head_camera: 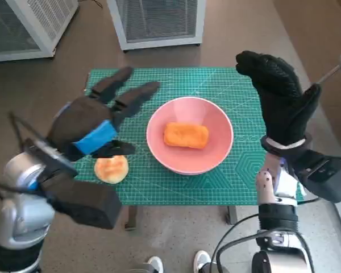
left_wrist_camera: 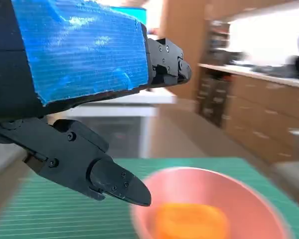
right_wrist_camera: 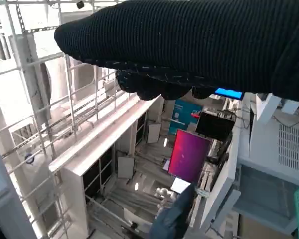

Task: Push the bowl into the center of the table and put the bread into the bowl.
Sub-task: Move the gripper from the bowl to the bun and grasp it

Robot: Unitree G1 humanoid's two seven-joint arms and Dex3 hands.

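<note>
Lab or workshop indicated: cutting mat [head_camera: 227, 102] on bench, wire racking [right_wrist_camera: 45, 99], monitors [right_wrist_camera: 189, 154], white mesh-fronted cabinets [head_camera: 156, 23].

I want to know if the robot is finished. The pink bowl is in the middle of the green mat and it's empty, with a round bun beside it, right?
Not quite. The pink bowl isn't empty: the head view shows an orange bread lying inside it. The rest holds, including the round bun beside it.

left hand [left_wrist_camera: 79, 99] empty, bread [left_wrist_camera: 189, 221] in bowl [left_wrist_camera: 249, 199]
</note>
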